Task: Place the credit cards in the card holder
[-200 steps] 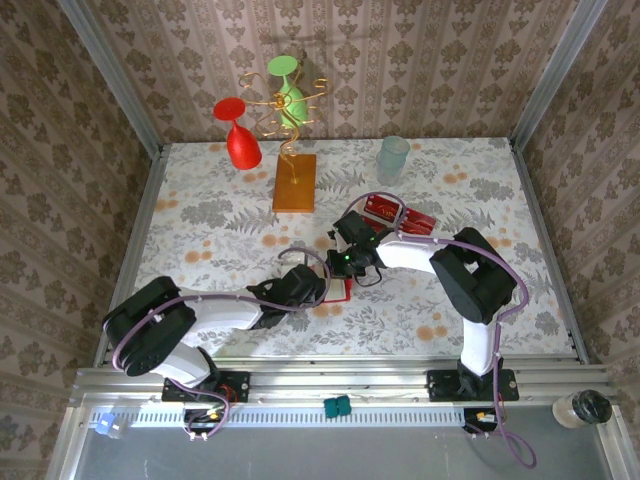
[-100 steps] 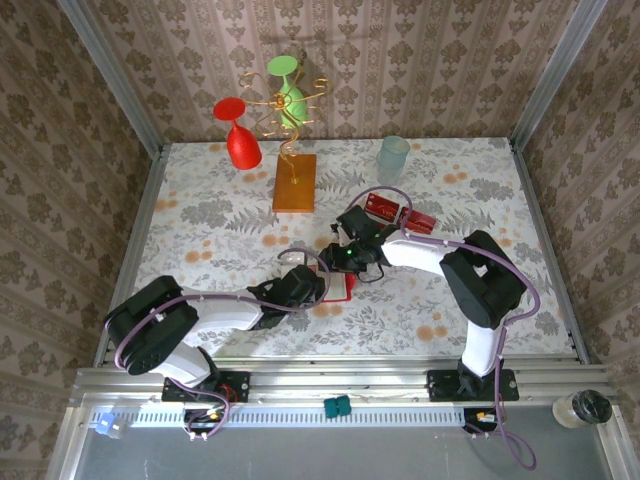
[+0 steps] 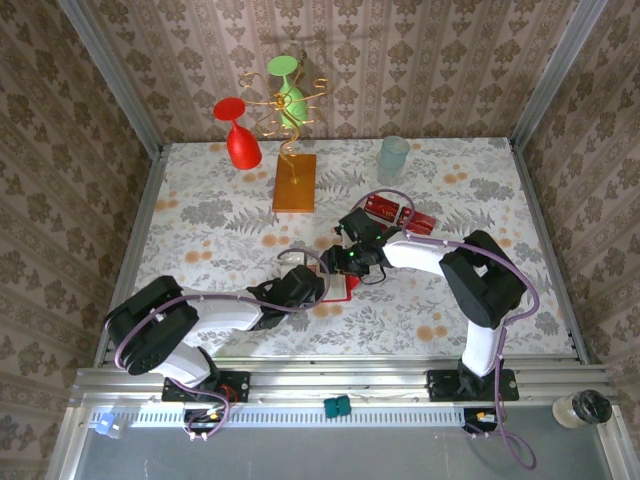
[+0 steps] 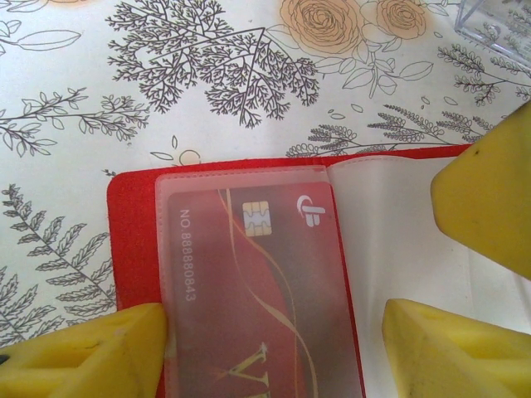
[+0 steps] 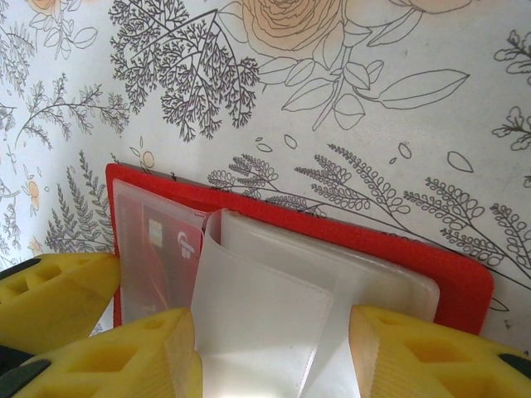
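As the red folding wallet (image 4: 133, 240) lies open on the floral counter (image 4: 166, 99), your left tool (image 4: 274, 325) straddles its pocketed red card (image 4: 265, 282), released; right tool (image 5: 272, 336) likewise released, over clear sleeves (image 5: 274, 265).

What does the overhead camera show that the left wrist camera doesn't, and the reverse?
Overhead: the left arm and right arm meeting mid-table, a red glass and a green glass on a gold wire rack, a pale cup, and spare credit cards lying loose.
Left wrist: close detail, a credit card tucked in a clear pocket, its chip and printed number legible, yellow fingers at either side.
Both: the open red card holder on the flowered table.
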{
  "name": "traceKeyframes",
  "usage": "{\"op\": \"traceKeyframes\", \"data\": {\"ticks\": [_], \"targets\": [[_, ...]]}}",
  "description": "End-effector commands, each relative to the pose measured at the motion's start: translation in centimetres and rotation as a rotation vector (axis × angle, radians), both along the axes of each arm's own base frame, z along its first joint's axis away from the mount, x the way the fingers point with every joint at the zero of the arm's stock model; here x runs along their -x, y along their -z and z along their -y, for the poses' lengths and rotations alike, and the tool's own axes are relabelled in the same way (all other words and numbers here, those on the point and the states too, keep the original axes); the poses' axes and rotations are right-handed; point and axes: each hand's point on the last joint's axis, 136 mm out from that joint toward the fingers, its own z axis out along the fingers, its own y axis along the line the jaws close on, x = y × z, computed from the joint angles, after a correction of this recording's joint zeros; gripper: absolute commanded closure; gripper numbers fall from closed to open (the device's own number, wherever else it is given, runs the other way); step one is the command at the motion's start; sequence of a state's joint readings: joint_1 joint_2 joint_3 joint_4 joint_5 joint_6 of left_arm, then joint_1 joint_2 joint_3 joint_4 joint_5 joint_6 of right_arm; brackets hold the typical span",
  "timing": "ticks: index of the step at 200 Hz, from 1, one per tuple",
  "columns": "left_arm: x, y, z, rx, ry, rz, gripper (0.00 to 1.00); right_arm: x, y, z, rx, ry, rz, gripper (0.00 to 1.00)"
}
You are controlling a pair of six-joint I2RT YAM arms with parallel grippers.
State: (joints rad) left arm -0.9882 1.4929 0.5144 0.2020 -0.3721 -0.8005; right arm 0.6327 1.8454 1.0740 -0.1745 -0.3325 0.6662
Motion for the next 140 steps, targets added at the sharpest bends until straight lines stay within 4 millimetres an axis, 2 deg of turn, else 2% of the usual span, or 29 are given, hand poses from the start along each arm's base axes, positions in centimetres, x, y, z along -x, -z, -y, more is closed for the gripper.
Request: {"op": "traceKeyframes", "data": {"ticks": [1,51,75,109,140], "targets": [[1.9,2.7,-1.6,-0.071,0.007,-0.084,0.30,0.3,0.5,-0.6,-0.028,-0.017,-0.030,0.48],[1.8,2.4,-1.6,-0.067,0.008,-0.079,0.30,0.5,-1.1,-1.9,-0.106,-0.067,-0.026,0.53],[1.7,1.4,-1.5,-0.056,0.012,-0.064,0.26,0.7,-2.0,-2.5,-0.152,-0.076,-0.030,0.53],[1.1,-1.2,-2.1,-0.029,-0.002,-0.021,0.19,1.2,-3.6,-3.1,-0.200,-0.077,-0.026,0.48],[0.4,-3.3,-4.1,-0.011,-0.054,-0.001,0.16,2.0,-4.4,-4.3,-0.211,-0.086,-0.019,0.37]]}}
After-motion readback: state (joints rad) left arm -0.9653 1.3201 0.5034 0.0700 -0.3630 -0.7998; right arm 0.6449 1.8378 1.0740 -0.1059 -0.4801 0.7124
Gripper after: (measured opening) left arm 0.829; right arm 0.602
